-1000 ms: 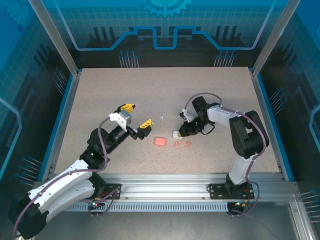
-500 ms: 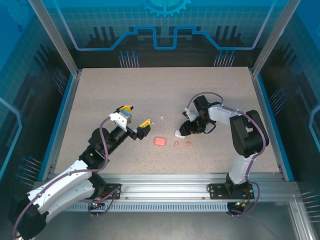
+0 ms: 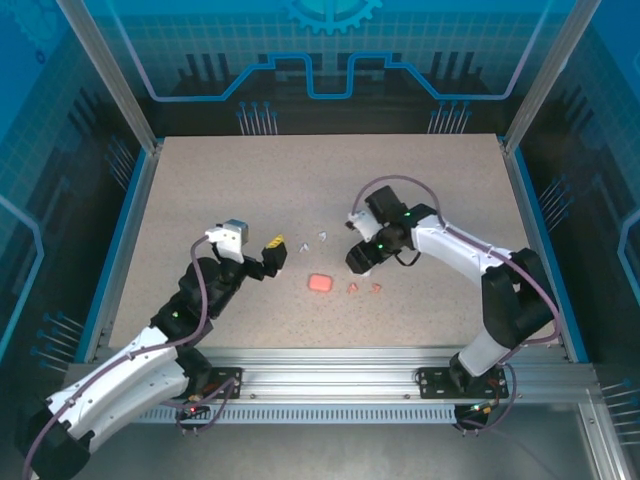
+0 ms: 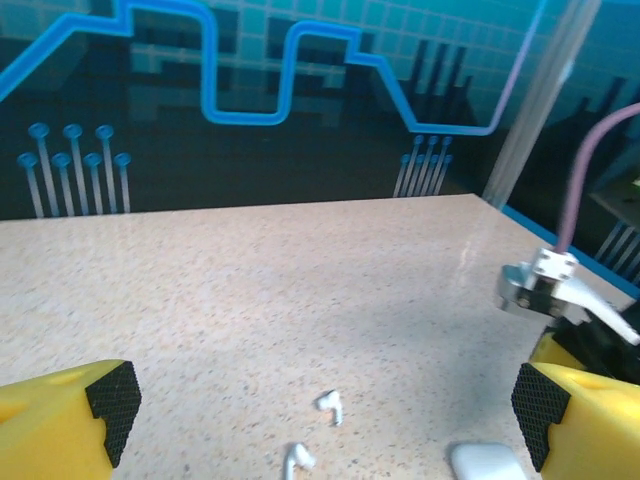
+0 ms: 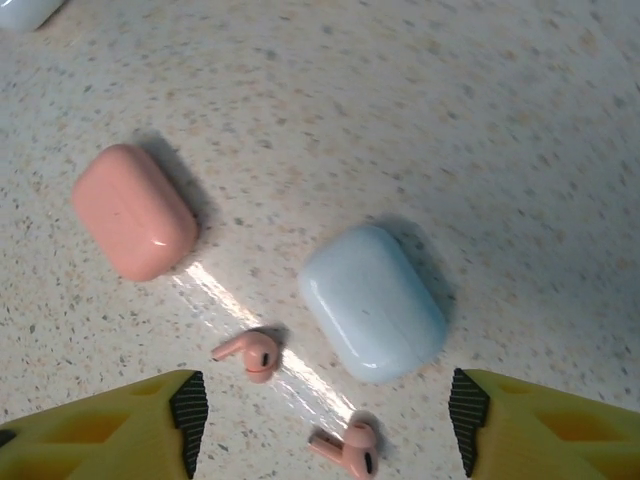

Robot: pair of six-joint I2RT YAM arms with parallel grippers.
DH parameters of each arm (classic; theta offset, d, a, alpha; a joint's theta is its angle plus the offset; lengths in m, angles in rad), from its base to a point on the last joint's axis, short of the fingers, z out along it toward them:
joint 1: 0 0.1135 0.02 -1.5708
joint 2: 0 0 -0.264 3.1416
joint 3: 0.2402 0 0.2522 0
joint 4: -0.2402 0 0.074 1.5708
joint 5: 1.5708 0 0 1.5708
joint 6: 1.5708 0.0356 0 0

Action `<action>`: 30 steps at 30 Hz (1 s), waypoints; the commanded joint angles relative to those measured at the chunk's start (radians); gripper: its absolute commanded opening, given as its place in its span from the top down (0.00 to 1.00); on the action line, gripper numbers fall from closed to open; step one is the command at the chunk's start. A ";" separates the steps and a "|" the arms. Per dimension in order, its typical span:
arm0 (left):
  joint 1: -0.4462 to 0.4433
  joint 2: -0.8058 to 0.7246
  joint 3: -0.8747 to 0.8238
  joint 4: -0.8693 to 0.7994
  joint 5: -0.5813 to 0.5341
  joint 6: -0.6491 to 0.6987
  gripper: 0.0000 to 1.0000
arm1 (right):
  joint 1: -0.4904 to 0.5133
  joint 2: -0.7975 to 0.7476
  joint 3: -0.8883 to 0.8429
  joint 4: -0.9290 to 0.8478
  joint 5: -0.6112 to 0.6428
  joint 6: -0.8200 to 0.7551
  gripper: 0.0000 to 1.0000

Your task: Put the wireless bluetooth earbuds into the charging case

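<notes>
Yellow-tipped and spread wide, the left gripper [image 3: 270,252] hangs empty at centre-left of the top view, with two white earbuds [image 4: 330,405] lying on the speckled table [image 3: 200,180] just ahead of its fingers. Below them in that view sits the pink case [image 5: 135,210], lid down. Next come two pink earbuds [image 5: 250,355] near the bottom centre of the right wrist view, apart from each other and just beside a pale case [image 5: 372,300] (bluish-white there, also shut). Over these hovers the right gripper [image 5: 325,410], jaws parted with nothing between them. The step in hand looks like letting go of the pale case; no bud sits in any case yet. To fetch a pink bud well I would drop straight over one bud, turn the wrist so the fingers straddle its stem rather than its rounded head, and close gently, since so small and slick a thing will likely squirt sideways. A lid must be lifted first, which probably wants the other arm steadying the shell. In the way, the pale case crowds the nearer bud, so a finger descending on that side could nudge it. A white rounded object [image 5: 25,10], perhaps another case, peeks in at the upper left corner, well apart.
</notes>
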 commanded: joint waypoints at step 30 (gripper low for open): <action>0.181 -0.101 0.003 -0.293 -0.147 -0.238 0.01 | 0.359 0.540 0.528 -0.391 0.238 -0.407 0.19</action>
